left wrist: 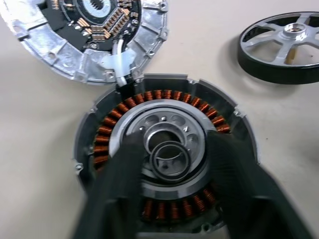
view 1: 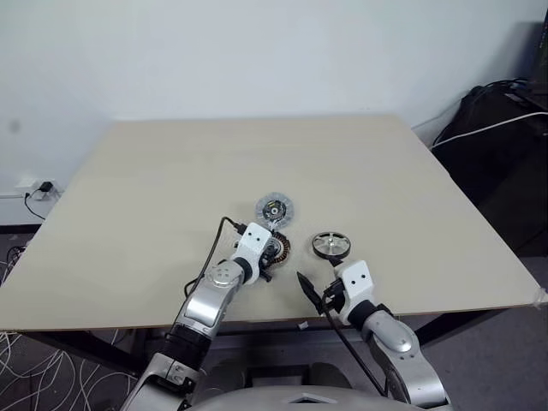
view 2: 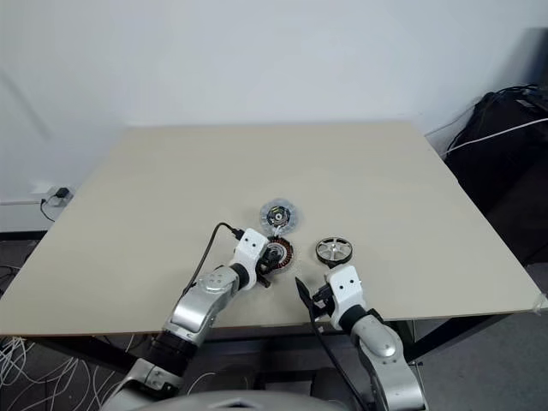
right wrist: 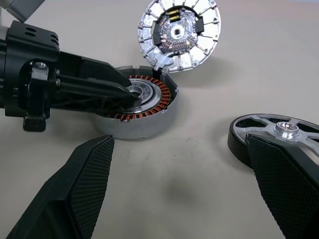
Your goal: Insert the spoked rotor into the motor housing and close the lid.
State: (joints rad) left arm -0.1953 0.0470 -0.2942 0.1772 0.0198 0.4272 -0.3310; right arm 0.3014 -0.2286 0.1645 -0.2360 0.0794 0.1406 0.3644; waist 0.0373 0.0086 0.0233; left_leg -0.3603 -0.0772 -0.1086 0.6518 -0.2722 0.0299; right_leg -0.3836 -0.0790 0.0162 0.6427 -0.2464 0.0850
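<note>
The motor housing (left wrist: 164,99), a disc ringed with copper windings, lies on the table with my left gripper (left wrist: 174,149) low over its silver centre. A small loose metal ring (left wrist: 187,160) rests on that centre between the fingers, which stand apart from it, open. The lid (view 1: 275,209) lies face up against the housing's far edge, its circuit part showing, joined by a white cable. The spoked rotor (view 1: 330,246) lies flat to the housing's right. My right gripper (right wrist: 184,199) hovers wide open and empty near the front edge, just short of the rotor (right wrist: 279,134).
The beige table (view 1: 385,171) has bare room all around the three discs. Its front edge runs just behind my wrists. A black bag (view 1: 505,128) with cables sits on the floor at the right, a socket with a plug is on the wall at the left.
</note>
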